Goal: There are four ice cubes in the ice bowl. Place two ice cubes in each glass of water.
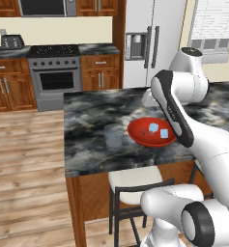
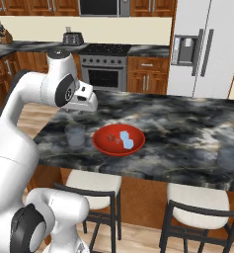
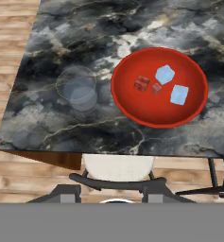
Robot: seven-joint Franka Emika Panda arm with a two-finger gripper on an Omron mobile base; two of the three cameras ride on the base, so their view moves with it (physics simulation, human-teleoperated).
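The red ice bowl [image 3: 132, 106] sits on the dark marble counter, also seen as the ice bowl [image 1: 140, 135] and the ice bowl [image 2: 104, 146]. Two pale blue ice cubes [image 3: 165, 74] [image 3: 179, 94] lie in it, beside two smaller ice cubes [image 3: 142, 83] that look tinted red. One clear glass of water [image 3: 77, 88] stands just left of the bowl, the same glass [image 2: 75, 134] [image 1: 113, 136]. A second glass [image 2: 230, 157] stands far to the right. My gripper [image 3: 106, 194] [image 2: 83, 107] hovers high above the counter's near edge, fingertips apart, holding nothing.
Two stools [image 2: 94, 184] [image 2: 200, 200] are tucked under the counter's near edge. The counter [image 3: 85, 28] ends at the left over wooden floor. Stove [image 1: 54, 72] and fridge [image 1: 150, 38] stand against the back wall.
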